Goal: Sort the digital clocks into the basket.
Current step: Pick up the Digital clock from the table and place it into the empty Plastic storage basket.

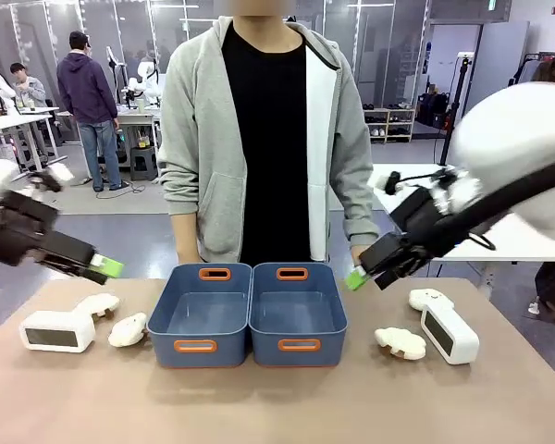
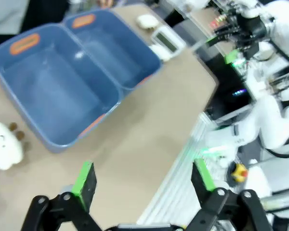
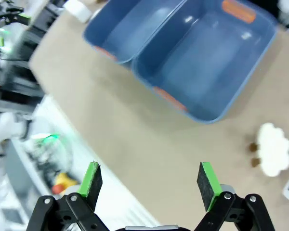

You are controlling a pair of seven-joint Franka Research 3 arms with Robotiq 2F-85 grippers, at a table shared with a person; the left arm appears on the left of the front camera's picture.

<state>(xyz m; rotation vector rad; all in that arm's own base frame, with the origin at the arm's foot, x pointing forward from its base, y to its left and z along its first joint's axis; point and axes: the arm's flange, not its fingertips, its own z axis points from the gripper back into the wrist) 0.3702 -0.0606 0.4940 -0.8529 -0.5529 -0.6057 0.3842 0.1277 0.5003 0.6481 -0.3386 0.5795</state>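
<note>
The two digital clocks, white rounded plastic boxes with dark screens, both lie on the counter outside the tubs. One (image 1: 57,331) is at the near left, the other (image 1: 450,333) at the near right. Between them stand two identical blue rectangular plastic tubs, the left (image 1: 165,314) and the right (image 1: 339,319), side by side and touching. Nothing in their looks tells you which is the basket, so a clock could easily land in the wrong one.

Your left claw (image 1: 102,270) hangs released above the left clock, with its green pads wide apart in the wrist view (image 2: 143,173). Your right claw (image 1: 359,276) is also released (image 3: 149,175), and it hovers over the counter just to the right of the right tub.

Lumpy cream mushroom-like pieces crowd each clock. One (image 1: 97,303) sits against the left clock's far corner and another (image 1: 128,329) just beside it on the right. On the other side, one (image 1: 400,341) lies just left of the right clock and one (image 1: 428,298) at its far end. A wide descent could catch a lump or shove a clock askew.

A person in a grey hooded jacket (image 1: 199,139) stands close behind the tubs, so keep any carry low and short.
</note>
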